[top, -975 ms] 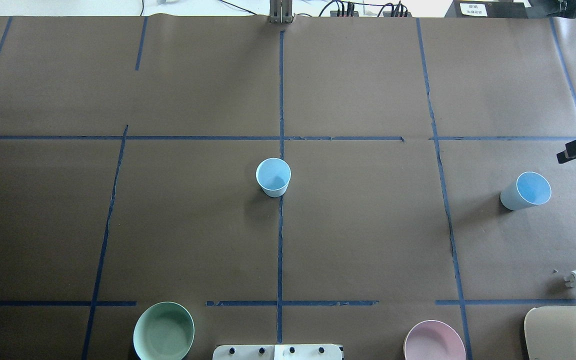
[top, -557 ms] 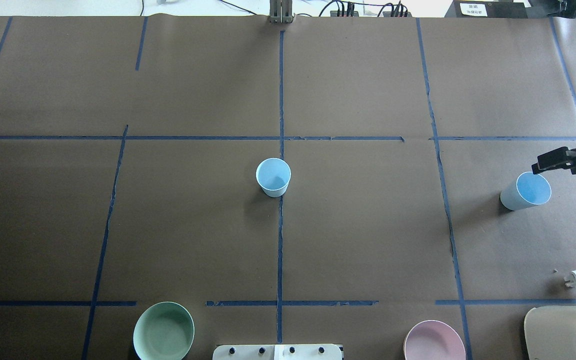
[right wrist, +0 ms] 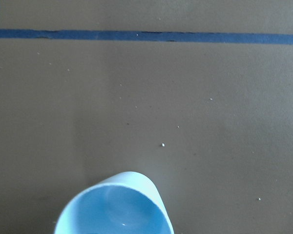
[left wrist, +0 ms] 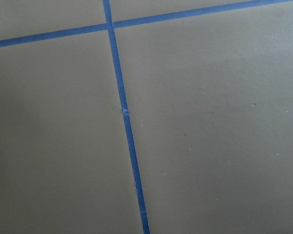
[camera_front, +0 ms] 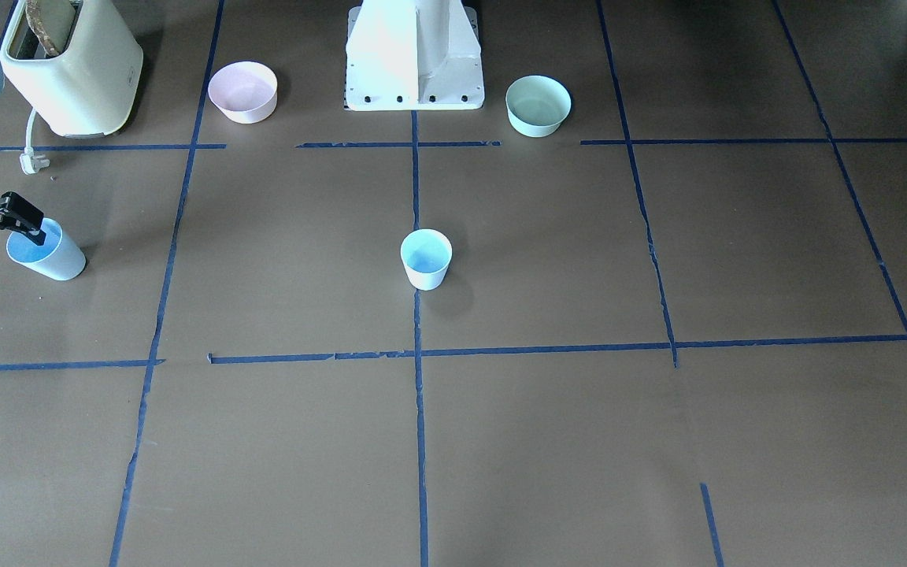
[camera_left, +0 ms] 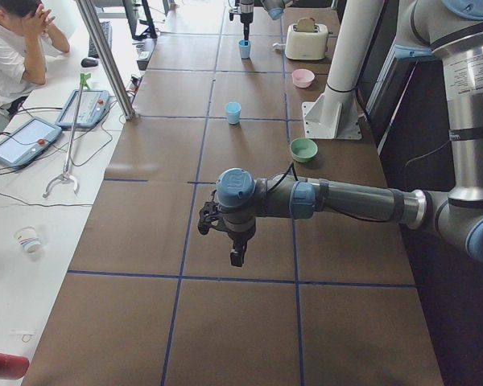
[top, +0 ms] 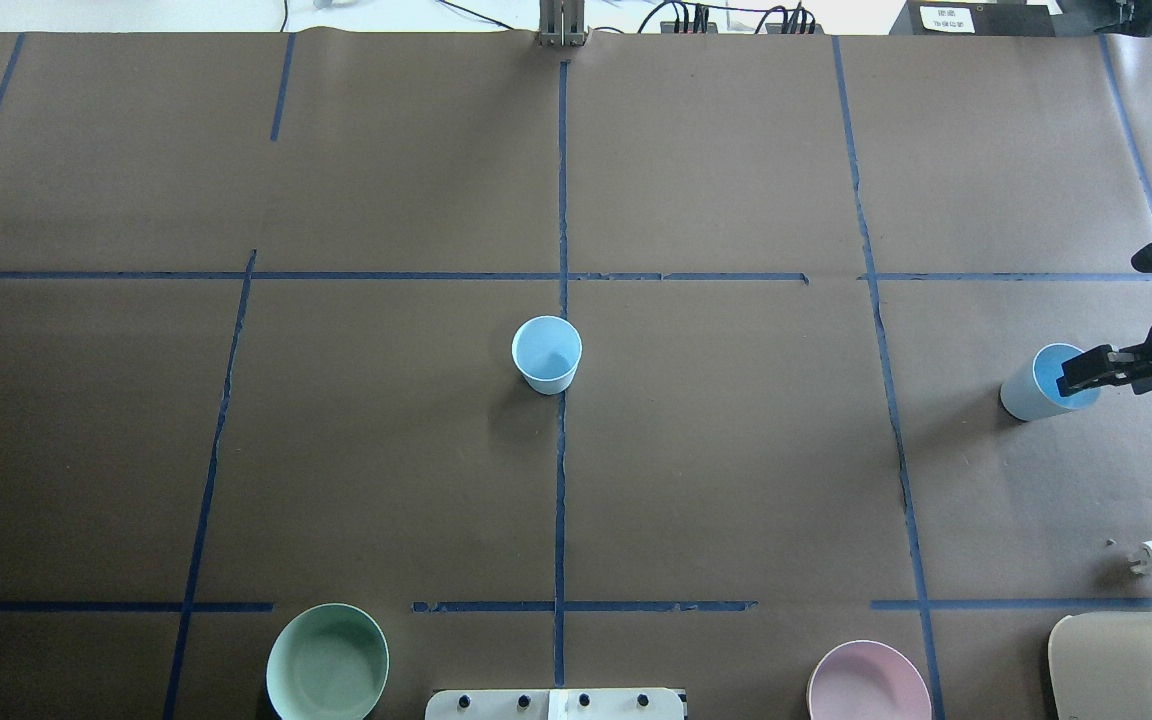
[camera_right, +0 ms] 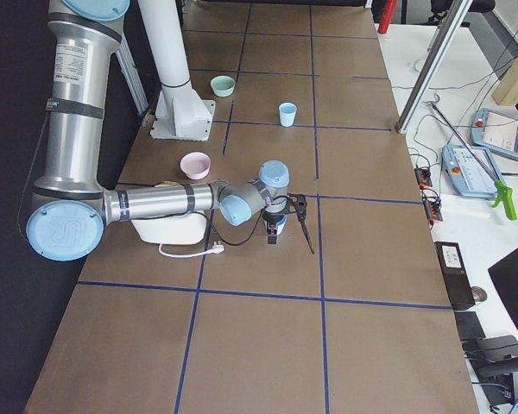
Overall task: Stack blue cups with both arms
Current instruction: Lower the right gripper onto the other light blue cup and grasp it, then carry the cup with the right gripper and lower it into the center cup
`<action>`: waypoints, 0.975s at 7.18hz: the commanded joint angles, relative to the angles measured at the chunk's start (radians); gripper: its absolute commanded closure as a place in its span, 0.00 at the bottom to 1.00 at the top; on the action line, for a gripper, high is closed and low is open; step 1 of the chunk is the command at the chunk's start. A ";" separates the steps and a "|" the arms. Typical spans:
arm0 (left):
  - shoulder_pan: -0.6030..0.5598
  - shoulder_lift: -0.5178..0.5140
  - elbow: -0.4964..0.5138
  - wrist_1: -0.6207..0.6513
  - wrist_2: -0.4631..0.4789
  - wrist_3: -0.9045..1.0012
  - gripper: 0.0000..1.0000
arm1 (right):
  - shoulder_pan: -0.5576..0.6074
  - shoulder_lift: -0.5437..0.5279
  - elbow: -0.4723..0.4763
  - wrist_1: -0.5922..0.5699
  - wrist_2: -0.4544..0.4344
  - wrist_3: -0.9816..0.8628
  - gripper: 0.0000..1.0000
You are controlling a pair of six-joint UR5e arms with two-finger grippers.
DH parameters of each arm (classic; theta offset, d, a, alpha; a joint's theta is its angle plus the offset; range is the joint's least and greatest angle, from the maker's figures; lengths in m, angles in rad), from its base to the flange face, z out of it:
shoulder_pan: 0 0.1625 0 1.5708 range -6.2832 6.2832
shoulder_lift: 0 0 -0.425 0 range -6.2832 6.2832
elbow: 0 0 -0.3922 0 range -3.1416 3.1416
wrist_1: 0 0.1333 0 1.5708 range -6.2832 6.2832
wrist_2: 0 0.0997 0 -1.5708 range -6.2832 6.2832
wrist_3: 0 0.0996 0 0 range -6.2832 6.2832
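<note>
One blue cup (top: 546, 354) stands upright on the centre tape line, also in the front-facing view (camera_front: 426, 258). The second blue cup (top: 1036, 388) stands at the far right, but at the far left in the front-facing view (camera_front: 48, 253). My right gripper (top: 1116, 315) is open. One finger (top: 1081, 372) is over this cup's mouth and the other is beyond its far side. The right wrist view shows the cup's rim (right wrist: 115, 204) at the bottom edge. My left gripper (camera_left: 237, 256) hangs over bare table at the left end, far from both cups. I cannot tell whether it is open or shut.
A mint-green bowl (top: 327, 662) and a pink bowl (top: 868, 682) flank the white pedestal base (top: 556, 703) at the near edge. A cream toaster (top: 1131, 665) and its plug (top: 1151, 555) sit near the right cup. An operator (camera_left: 12, 40) sits beyond the table.
My right gripper has come in from the right edge and moved toward the right cup. One finger is now over its mouth. Neither cup has moved.
</note>
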 commanded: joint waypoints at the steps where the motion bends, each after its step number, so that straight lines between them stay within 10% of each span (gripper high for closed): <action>1: 0.000 0.000 0.000 0.000 -0.001 0.001 0.00 | -0.004 0.006 -0.010 0.001 0.002 0.003 0.91; 5: 0.000 -0.002 -0.002 0.002 -0.001 -0.015 0.00 | -0.004 0.122 0.081 -0.059 0.037 0.173 1.00; 7: 0.000 -0.003 -0.003 0.000 -0.001 -0.024 0.00 | -0.065 0.411 0.205 -0.465 0.023 0.328 1.00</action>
